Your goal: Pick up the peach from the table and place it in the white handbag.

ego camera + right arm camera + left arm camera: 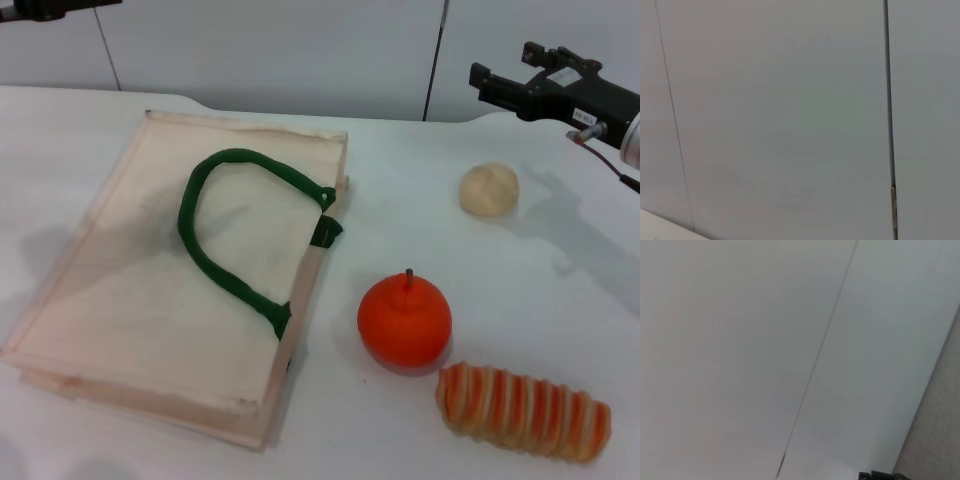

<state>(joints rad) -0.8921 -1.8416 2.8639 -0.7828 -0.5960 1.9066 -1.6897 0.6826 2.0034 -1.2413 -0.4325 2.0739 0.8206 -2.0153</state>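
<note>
Head view: high vantage, facing forward and down over the tabletop (560, 290), near enough that the white handbag (150, 300) fills its left half; panelled wall (300, 50) behind.
Left wrist view: raised, facing the wall (740, 340), one seam crossing.
Right wrist view: raised, facing the wall (780, 110), two seams.
Shared by all three: the wall only.

Looks like a lab/test setup, not a home: bare white table (560, 300) w/ plain grey wall panels (270, 50) behind its far edge, toy-like props laid out, black robot arm (560, 90) over the far right corner.
</note>
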